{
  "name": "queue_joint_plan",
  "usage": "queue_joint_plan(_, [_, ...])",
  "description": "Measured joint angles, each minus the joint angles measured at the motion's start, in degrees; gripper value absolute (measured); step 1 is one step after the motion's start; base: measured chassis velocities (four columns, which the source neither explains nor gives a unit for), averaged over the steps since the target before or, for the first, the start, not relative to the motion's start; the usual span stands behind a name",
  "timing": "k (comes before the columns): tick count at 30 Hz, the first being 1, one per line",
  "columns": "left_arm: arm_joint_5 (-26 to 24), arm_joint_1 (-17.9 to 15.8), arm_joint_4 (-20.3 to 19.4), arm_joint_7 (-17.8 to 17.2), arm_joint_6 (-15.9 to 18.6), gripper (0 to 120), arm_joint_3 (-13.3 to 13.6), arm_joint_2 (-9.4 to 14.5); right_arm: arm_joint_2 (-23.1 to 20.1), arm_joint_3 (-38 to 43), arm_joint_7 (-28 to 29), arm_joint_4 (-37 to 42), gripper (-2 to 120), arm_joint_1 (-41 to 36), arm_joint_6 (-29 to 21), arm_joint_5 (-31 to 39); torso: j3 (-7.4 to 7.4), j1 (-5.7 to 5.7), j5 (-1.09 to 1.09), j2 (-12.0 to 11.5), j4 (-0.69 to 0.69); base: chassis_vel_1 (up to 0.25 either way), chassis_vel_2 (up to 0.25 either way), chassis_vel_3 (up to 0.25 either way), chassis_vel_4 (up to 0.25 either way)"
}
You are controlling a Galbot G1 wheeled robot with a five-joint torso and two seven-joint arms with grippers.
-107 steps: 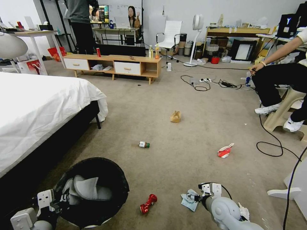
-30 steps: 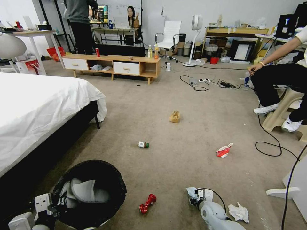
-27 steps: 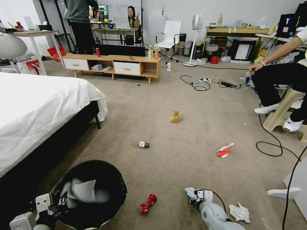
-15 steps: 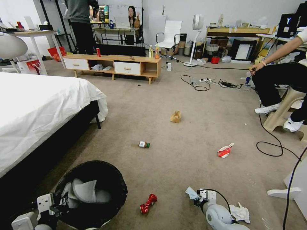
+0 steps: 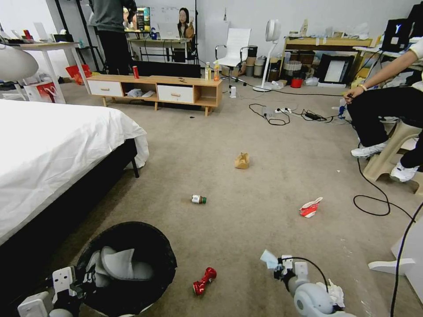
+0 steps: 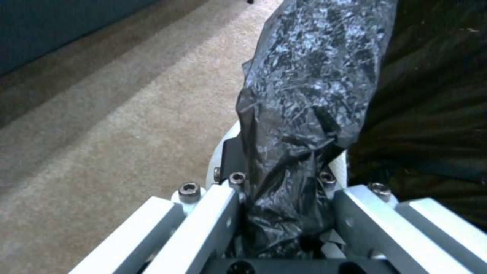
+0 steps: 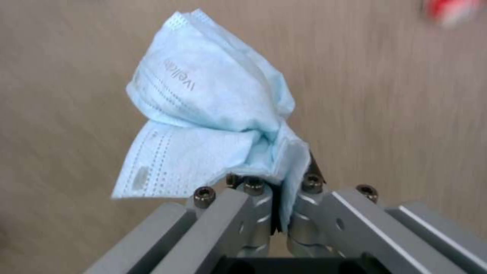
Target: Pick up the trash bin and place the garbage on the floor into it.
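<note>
Carpeted floor (image 5: pixel 246 132) is losing litter: right gripper (image 7: pixel 278 213), pinching the blue face mask, is lifting it clear; left gripper (image 6: pixel 284 213) is clamping the trash bin (image 5: pixel 128 264) rim.

Beige carpet floor (image 5: pixel 246 132) bears crushed red can (image 5: pixel 204 281); small bottle (image 5: pixel 198 199) (on its side); paper bag (image 5: pixel 242 160); carton (image 5: pixel 310 207).

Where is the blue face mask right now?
The blue face mask is pinched in the right gripper, lifted off the floor at the head view's lower right, between the red can and white tissue.
</note>
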Motion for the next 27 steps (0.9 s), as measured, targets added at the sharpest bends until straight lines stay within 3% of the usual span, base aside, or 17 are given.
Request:
queue_joint_plan(6, [-7.34,-1.68,0.37,-3.56,2.91,6,0.09,1.93,-7.82,4.69,-0.21,18.07,0,-1.30,0.67,3.95,0.00,0.00,-0.02,0.00,0.02,0.000,0.000,0.000,0.000])
queue_joint_plan(12, [-13.42,-3.26,0.86,-7.14,4.74,6,-0.15,3.81,-12.54,6.43,-0.99,26.09,0,-1.74,1.67,5.66,0.00,0.00,-0.02,0.00,0.01,0.000,0.000,0.000,0.000])
queue_joint_plan(14, [-18.90,-4.62,0.98,-10.91,5.63,6,-0.30,5.82,-15.61,7.01,-2.64,31.05,0,-1.53,3.53,6.65,0.00,-0.01,-0.01,0.00,0.01,0.000,0.000,0.000,0.000])
queue_joint_plan(18, [-21.75,-5.33,1.39,-12.78,5.64,6,-0.30,7.12,-16.78,6.35,-3.66,33.20,0,0.11,5.01,7.50,0.00,-0.01,-0.01,0.00,0.00,0.000,0.000,0.000,0.000])
queue_joint_plan(23, [-24.76,-6.20,1.68,-14.43,5.82,6,0.12,9.84,-17.70,-0.74,-5.22,36.59,0,9.23,7.36,12.81,0.00,-0.01,0.00,0.00,0.01,0.000,0.000,0.000,0.000])
queue_joint_plan(27, [-25.41,-6.43,1.63,-14.54,5.82,6,0.23,11.23,-15.19,-12.03,-3.86,38.44,0,22.84,7.43,21.34,0.00,0.00,-0.02,0.00,0.03,0.000,0.000,0.000,0.000])
